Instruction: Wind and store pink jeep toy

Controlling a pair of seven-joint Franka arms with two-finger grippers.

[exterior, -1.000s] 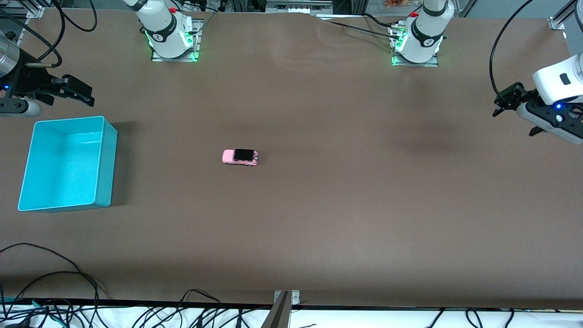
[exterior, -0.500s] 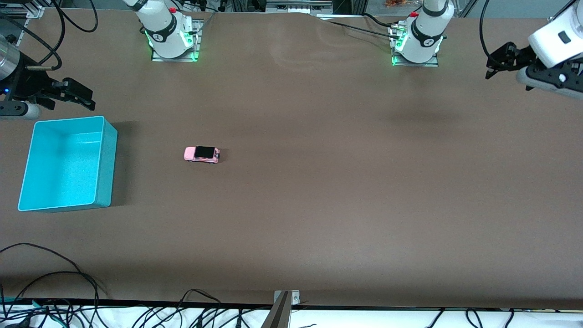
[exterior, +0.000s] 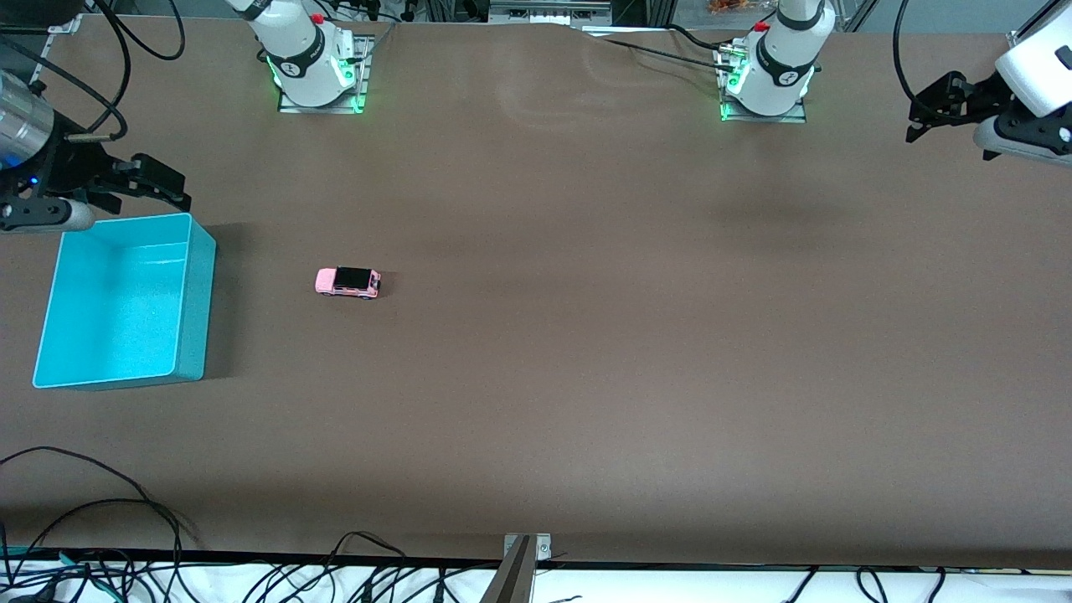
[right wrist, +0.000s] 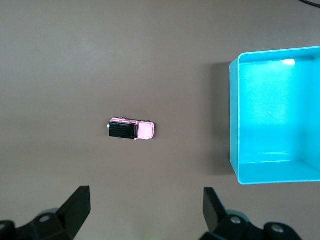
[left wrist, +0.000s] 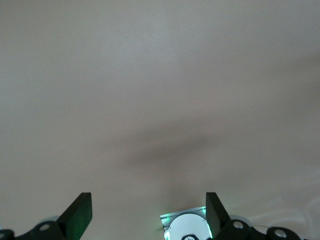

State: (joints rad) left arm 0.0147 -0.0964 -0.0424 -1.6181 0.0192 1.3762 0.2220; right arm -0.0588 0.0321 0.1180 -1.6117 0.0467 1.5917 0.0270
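The tiny pink jeep toy (exterior: 347, 282) stands on the brown desk (exterior: 586, 352) near the turquoise plastic bin (exterior: 194, 293). The right gripper (exterior: 155, 180) hangs over the bin's corner and the left gripper (exterior: 942, 105) over the desk's left-arm end, both with jaws released.

High front camera faces both arms; wrist cameras (both airborne) look tableward.

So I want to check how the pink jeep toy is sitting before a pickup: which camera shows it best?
The right wrist view: the pink jeep toy appears largest there, seen from above beside the turquoise bin. The front view shows it small on the table. The left wrist view shows only table and part of an arm's base.
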